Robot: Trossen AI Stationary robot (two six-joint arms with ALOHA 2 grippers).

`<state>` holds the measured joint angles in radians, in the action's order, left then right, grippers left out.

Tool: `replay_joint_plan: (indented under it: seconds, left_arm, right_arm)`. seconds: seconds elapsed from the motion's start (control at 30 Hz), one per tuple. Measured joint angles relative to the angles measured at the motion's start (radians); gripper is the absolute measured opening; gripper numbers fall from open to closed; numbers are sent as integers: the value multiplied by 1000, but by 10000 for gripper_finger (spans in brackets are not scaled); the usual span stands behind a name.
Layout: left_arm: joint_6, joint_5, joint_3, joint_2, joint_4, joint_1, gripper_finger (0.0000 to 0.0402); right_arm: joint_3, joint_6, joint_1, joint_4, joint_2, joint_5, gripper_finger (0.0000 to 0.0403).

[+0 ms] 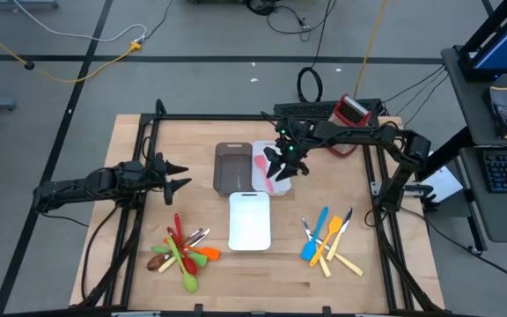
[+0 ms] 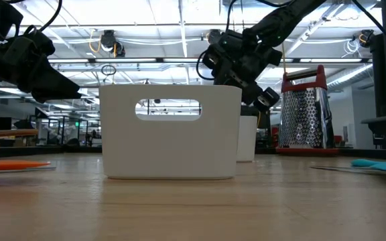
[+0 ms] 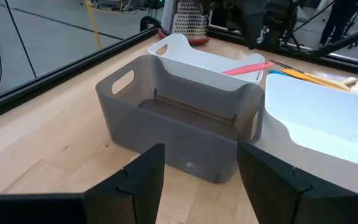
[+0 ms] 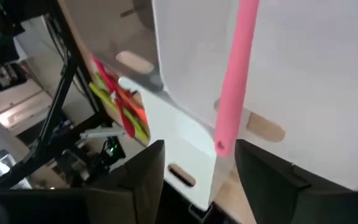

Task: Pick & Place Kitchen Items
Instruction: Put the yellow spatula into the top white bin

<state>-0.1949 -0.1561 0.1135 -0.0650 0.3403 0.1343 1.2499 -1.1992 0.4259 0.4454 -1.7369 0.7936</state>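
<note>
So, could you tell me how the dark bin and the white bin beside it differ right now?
The dark bin is translucent grey-brown and empty; the white bin is opaque white and holds a pink utensil. The right gripper hangs open over the white bin; nothing hangs over the dark one. Both have cut-out handles.

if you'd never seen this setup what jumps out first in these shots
Probably the right gripper hanging with open fingers over the far white plastic bin, where a pink spatula lies inside. Next, the two bright heaps of utensils on the wooden table: red, green and orange ones near the front left, blue and orange ones with cream-handled knives front right. The left gripper waits open beside the dark-brown bin.
</note>
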Motion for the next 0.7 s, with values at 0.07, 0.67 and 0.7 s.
replay_joint_plan:
  seconds: [0.07, 0.67, 0.7]
  left_arm:
    - [0, 0, 0, 0, 0, 0, 207]
    - [6, 2, 0, 0, 0, 0, 207]
    - [6, 2, 0, 0, 0, 0, 207]
  right_arm:
    - [0, 0, 0, 4, 9, 20, 189]
    - [-1, -49, -174, 242, 293, -261, 124]
    - [-1, -59, -194, 272, 310, -288, 120]
